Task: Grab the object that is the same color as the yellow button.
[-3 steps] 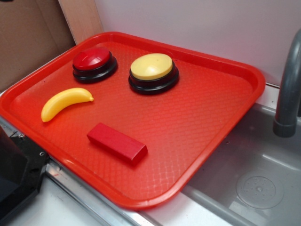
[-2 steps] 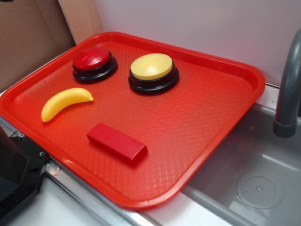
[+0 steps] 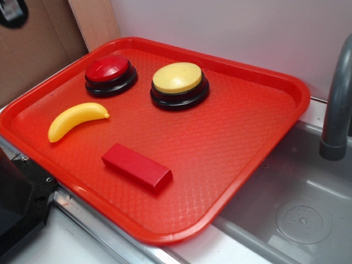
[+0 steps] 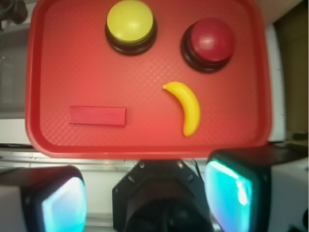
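Wrist view shows you the gripper [image 4: 145,193] spread wide with nothing between its fingers, high above the red tray [image 4: 48,140]. The yellow banana [image 4: 189,107] lies on the tray below the red button [image 4: 210,42], apart from the yellow button [image 4: 130,23] and red block [image 4: 97,115].

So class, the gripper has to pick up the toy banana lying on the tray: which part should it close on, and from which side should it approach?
Grip the toy banana at its thick middle, coming straight down from above, fingers closing across its width. It lies flat on the red tray, curved, with tapering ends that would likely slip. Nothing crowds its sides; the red button and red block sit apart.
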